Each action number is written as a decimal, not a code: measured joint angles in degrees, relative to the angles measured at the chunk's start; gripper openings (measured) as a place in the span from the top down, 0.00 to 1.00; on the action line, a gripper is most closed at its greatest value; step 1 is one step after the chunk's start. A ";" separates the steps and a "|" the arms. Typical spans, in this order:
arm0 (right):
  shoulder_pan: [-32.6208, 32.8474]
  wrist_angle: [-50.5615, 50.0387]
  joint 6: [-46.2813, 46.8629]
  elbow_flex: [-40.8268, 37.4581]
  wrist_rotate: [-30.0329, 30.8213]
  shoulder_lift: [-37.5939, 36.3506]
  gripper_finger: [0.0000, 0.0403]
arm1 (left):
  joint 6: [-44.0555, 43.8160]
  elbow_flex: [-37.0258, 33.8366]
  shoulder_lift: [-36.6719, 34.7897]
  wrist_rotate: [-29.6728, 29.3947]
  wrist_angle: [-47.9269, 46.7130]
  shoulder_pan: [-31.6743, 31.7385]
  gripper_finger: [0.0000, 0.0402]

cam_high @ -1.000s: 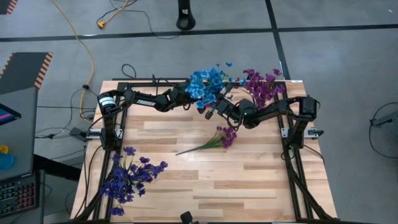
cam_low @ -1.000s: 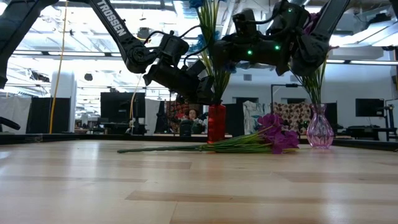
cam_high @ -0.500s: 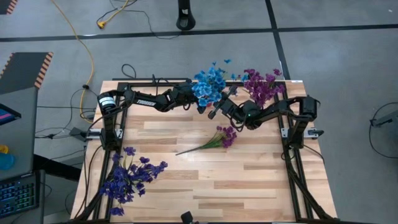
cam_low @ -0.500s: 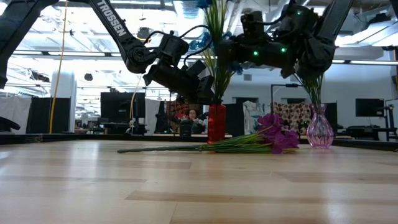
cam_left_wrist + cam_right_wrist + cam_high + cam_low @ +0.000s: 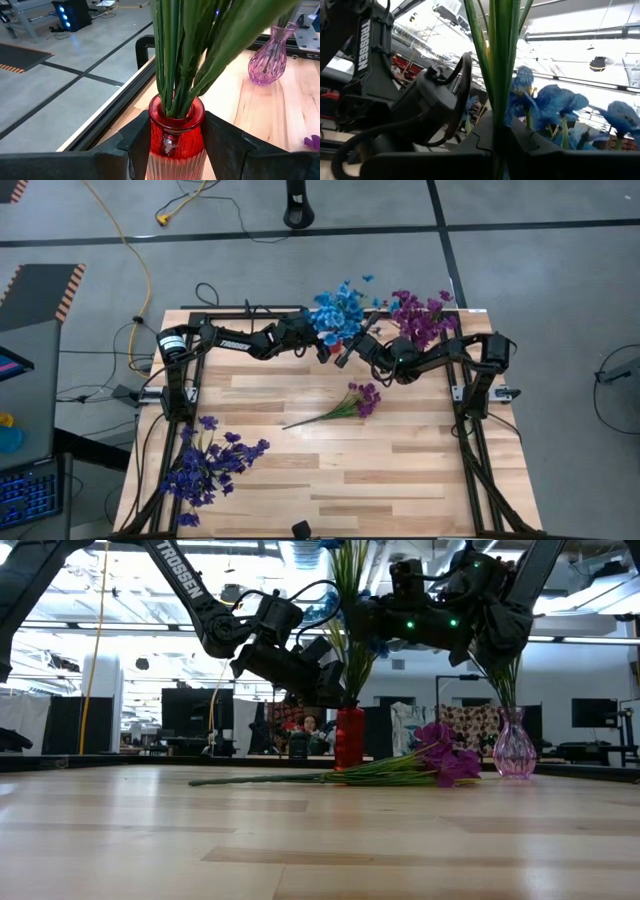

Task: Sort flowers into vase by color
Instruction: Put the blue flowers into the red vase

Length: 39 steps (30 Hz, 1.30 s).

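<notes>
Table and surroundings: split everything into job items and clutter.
Job:
- blue flowers in red vase, held by left gripper
- right gripper, shut on blue stems
- magenta flowers in pink vase
- loose magenta bunch
- violet bunch

Clutter:
- yellow cable
- keyboard

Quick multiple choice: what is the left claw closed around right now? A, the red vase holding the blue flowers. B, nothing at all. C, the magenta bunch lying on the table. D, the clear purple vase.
A: in the left wrist view the left claw has a finger on each side of the red vase, whose green stems rise to the blue flowers.
</notes>
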 joint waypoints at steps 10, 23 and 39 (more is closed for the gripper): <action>0.02 -0.53 -0.06 0.01 -0.07 0.00 0.88 | -0.07 0.00 0.00 2.96 0.00 -0.02 0.61; 0.04 -5.19 -0.38 0.06 -0.02 -0.07 0.88 | -0.26 0.00 0.00 2.91 0.02 -0.02 0.61; 0.02 -5.23 -6.31 0.05 0.11 -0.07 0.88 | -0.26 0.00 0.00 2.89 0.02 -0.02 0.61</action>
